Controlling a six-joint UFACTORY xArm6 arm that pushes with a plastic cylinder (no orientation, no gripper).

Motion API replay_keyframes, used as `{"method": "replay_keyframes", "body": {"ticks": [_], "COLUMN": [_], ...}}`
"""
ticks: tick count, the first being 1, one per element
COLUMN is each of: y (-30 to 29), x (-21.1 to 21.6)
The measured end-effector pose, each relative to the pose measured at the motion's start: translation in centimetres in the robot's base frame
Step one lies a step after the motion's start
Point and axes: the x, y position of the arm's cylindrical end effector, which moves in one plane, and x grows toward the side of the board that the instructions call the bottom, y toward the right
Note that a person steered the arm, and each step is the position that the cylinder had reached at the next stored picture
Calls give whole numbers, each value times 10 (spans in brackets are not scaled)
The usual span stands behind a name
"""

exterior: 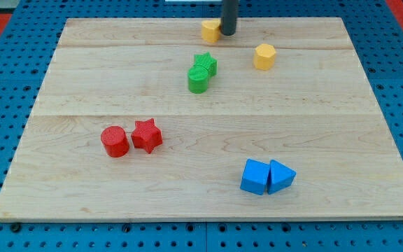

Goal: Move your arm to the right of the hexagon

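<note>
1. Take the pale wooden board [82, 189] as your landmark; no brand, label or readable writing shows on it or on any block.
2. Nearest the board's bottom edge, right of centre, you see a blue cube [255, 176] touching a blue triangular block [281, 176] on its right.
3. Further up, left of the board's centre, a red cylinder [115, 141] sits just beside a red star block [147, 135], the star on the right.
4. Above the board's centre, a green cylinder [198, 80] touches a green star block [204, 64] just behind it.
5. To the right of the green pair and apart from it stands the yellow hexagon block [264, 56], in the board's upper part, right of centre. It stands upright with a flat face up; you cannot make out a long axis.
6. At the board's top edge, a small yellow block [210, 30] lies, its shape unclear.
7. My tip [227, 33], a plain dark rod with nothing to open or close, rests against that yellow block's right side, up and to the left of the hexagon.
</note>
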Motion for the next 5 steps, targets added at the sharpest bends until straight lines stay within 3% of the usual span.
{"method": "replay_keyframes", "body": {"ticks": [1,2,3,5], "y": [50,172,220,104], "x": [-5,4,75,94]}}
